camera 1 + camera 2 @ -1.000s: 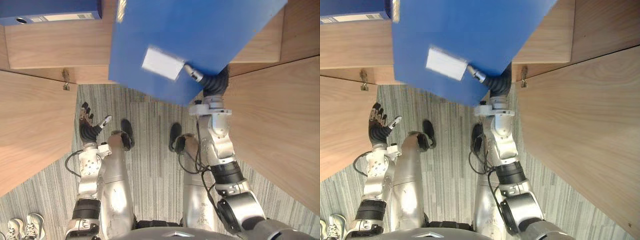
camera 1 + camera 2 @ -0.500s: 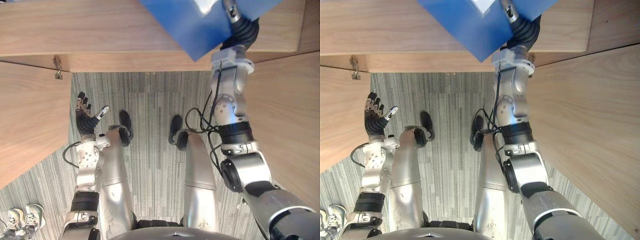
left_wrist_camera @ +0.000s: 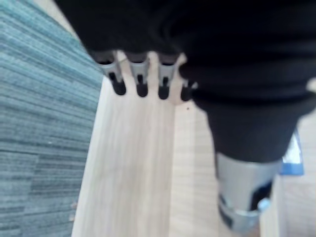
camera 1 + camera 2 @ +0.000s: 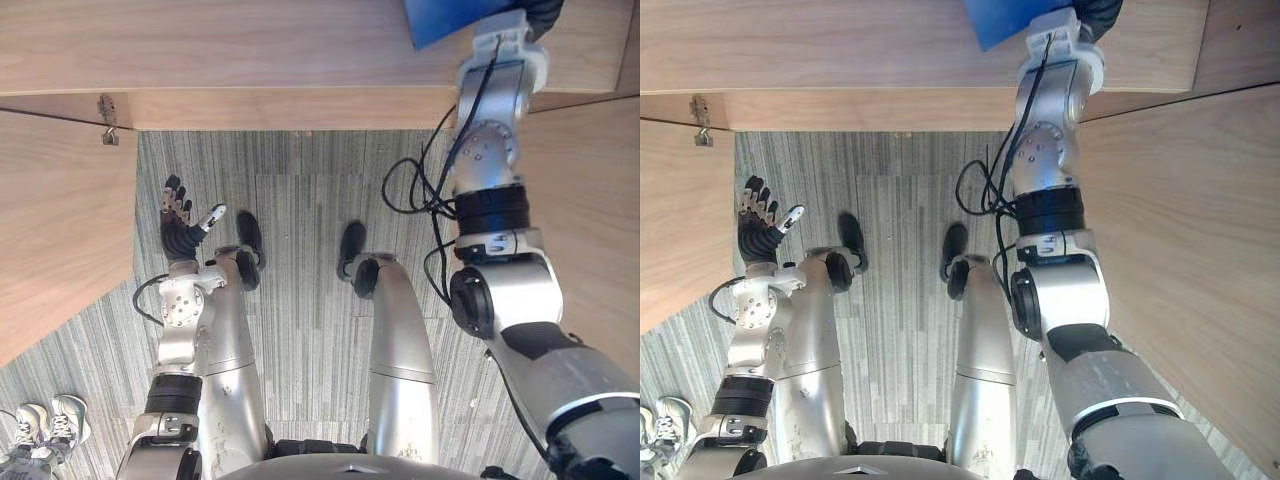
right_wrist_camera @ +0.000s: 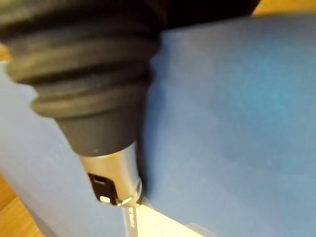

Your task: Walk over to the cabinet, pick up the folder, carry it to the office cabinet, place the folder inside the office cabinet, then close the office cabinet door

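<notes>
Most of the folder [image 4: 452, 20] had left the head views within one second: earlier its blue face covered the front of the office cabinet [image 4: 250, 45], now a single blue corner remained over the cabinet's wooden board [image 4: 840, 40], with the right arm [image 4: 490, 180] stretched out toward it; the whole picture had also shifted, so part of that change was camera motion; judged: carrying finished, placing inside the cabinet under way, door closing not yet begun; right hand [image 5: 112, 174] gripped the folder, thumb clamped flat on its blue face, fingers hidden behind it; left hand [image 4: 183, 225] hung empty beside the cabinet's open door [image 4: 60, 230], fingers straight and spread, touching nothing.
</notes>
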Controlling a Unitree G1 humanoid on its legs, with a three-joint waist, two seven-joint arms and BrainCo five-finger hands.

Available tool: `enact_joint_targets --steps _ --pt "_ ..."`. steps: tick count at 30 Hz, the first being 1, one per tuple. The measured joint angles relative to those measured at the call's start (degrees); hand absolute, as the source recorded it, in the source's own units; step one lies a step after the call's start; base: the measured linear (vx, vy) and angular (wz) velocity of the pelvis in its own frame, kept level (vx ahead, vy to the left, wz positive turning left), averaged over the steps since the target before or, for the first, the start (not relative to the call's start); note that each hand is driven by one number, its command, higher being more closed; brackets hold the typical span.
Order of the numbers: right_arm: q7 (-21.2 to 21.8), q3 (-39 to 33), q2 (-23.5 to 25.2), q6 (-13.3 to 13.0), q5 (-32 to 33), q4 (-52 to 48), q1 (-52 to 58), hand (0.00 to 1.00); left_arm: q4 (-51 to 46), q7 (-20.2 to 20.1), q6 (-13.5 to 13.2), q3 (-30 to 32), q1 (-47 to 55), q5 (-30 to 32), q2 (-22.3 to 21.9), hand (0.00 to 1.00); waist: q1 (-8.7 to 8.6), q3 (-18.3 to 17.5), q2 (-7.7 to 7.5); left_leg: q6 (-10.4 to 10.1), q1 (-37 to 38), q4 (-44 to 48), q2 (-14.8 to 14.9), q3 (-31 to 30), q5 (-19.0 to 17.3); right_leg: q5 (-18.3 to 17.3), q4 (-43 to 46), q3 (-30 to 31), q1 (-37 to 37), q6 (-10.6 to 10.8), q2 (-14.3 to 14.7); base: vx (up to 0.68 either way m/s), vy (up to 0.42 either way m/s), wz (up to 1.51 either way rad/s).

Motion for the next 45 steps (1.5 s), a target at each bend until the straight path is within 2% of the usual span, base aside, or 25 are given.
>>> enact_joint_targets --steps 2,3,13,17,26,29,34,38,45 --pt "-1.3 -0.1 0.0 0.0 2.5 0.5 -1.4 1.0 0.0 0.0 0.0 -0.5 0.0 -0.3 -0.1 0.0 0.49 0.0 0.0 -0.1 0.0 -0.9 -0.1 -0.1 0.8 0.3 -0.5 -0.4 0.0 -0.3 0.0 -0.01 -0.01 0.09" --pt "-1.5 -0.2 0.0 -0.1 3.4 0.9 -1.9 0.0 0.0 0.0 0.1 -0.5 0.0 -0.3 -0.3 0.0 0.73 0.0 0.0 -0.2 0.0 -1.1 -0.1 -0.1 1.0 0.3 -0.5 -0.6 0.0 -0.5 0.0 -0.01 -0.009 0.1" --pt "-1.5 0.2 -0.5 -0.4 9.0 6.4 -8.3 0.0 0.0 -0.2 0.1 -1.2 0.0 -0.4 -1.2 0.0 1.04 -0.1 -0.01 -0.8 1.0 -6.6 -0.8 -0.1 5.3 2.6 -3.4 -1.8 0.3 -1.9 -0.3 -0.02 -0.004 0.06" --pt "-1.4 1.4 -0.6 -1.3 9.3 6.4 -9.2 0.0 0.0 -0.2 0.1 -1.3 0.1 -1.1 -1.2 0.0 1.06 -0.1 0.0 -1.0 1.0 -7.4 -0.9 -0.5 6.1 3.0 -3.7 -2.3 0.3 -2.3 -0.3 -0.02 -0.004 0.05" --pt "-1.3 3.9 -2.0 -1.3 8.7 6.2 -9.5 0.0 0.0 -0.2 0.1 -1.3 0.1 -1.9 -1.1 0.0 1.06 -0.1 0.0 -1.3 1.2 -9.7 -1.0 -0.9 8.1 4.0 -4.9 -3.1 0.4 -2.9 -0.2 -0.02 -0.003 0.03" --pt "-1.2 4.5 -2.2 -1.2 6.4 6.1 -9.4 0.0 0.0 -0.2 0.1 -1.3 0.1 -1.9 -1.1 0.0 0.96 -0.1 0.0 -1.4 1.8 -10.3 -1.0 -0.8 8.5 4.1 -5.3 -3.2 0.8 -2.9 -0.2 0.0 0.0 0.0" --pt "1.3 9.9 -7.5 1.5 -0.7 -0.9 -5.2 0.0 0.0 -0.7 0.2 -1.5 0.2 -1.9 -0.8 0.0 0.33 -0.1 -0.02 -1.2 2.9 -11.6 -0.8 -0.5 8.8 5.0 -7.1 -3.3 2.1 -2.8 0.0 0.0 0.0 0.0" --pt "4.2 13.6 -12.1 3.1 -2.5 -3.4 -1.3 0.0 0.2 -1.5 0.4 -2.0 0.2 -1.9 -0.6 0.0 -0.36 -0.1 -0.02 -1.0 3.6 -12.2 -0.8 -0.2 8.9 5.7 -8.8 -3.3 3.2 -2.3 0.2 0.0 0.013 -0.05" --pt "12.6 22.3 -22.8 6.8 -8.7 -7.1 5.6 0.0 1.5 -3.9 0.8 -2.8 0.6 -1.9 2.9 0.0 -0.84 -0.2 -0.08 -0.4 5.2 -14.1 -0.8 1.0 9.2 6.8 -11.5 -2.6 4.7 -1.3 0.5 0.0 0.006 -0.04"
